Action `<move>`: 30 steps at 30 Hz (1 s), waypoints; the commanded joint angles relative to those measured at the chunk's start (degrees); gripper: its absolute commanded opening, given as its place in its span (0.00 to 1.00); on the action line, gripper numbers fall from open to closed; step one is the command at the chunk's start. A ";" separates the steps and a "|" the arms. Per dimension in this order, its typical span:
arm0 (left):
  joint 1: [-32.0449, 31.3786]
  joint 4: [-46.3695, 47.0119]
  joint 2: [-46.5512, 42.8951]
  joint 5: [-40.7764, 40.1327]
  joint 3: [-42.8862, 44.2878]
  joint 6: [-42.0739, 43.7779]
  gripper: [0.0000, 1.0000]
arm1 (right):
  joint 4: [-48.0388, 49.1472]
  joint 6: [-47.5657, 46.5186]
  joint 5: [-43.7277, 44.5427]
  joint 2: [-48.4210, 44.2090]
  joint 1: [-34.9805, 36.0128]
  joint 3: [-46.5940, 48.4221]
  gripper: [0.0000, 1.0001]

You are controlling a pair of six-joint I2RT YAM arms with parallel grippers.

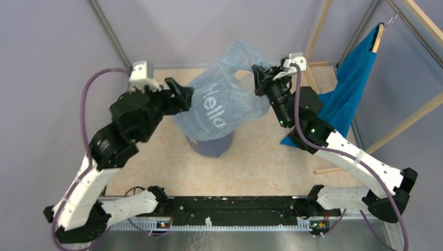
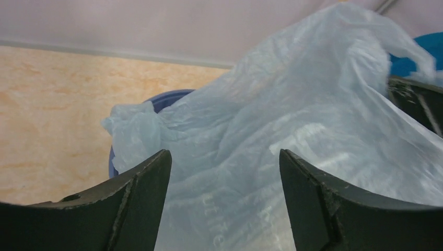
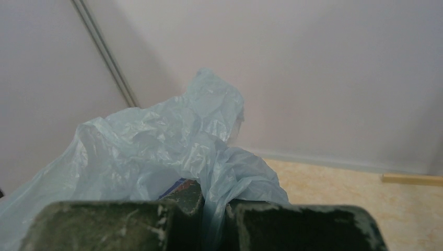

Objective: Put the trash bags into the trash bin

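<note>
A pale-blue translucent trash bag (image 1: pixel 224 97) printed "Hello" drapes over the round blue trash bin (image 1: pixel 211 145) at the table's middle, hiding its rim and most of its side. My right gripper (image 1: pixel 259 78) is shut on the bag's right edge and holds it up; the film (image 3: pixel 172 146) is pinched between its fingers (image 3: pixel 185 201). My left gripper (image 1: pixel 184 94) is open at the bag's left side, its fingers (image 2: pixel 149 180) apart with the bag (image 2: pixel 271 136) filling the gap. A strip of the bin's rim (image 2: pixel 172 97) shows behind the film.
A teal-blue cloth (image 1: pixel 347 89) on a wooden hanger hangs at the right, just behind my right arm. Wooden frame bars (image 1: pixel 402 125) stand at the far right. Grey walls close the back and sides. A wooden bar (image 3: pixel 412 179) lies by the back wall.
</note>
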 commanded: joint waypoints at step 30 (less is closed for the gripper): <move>15.33 -1.56 0.15 19.82 -10.14 9.36 0.78 | -3.57 18.27 -44.25 16.08 -4.01 12.21 0.00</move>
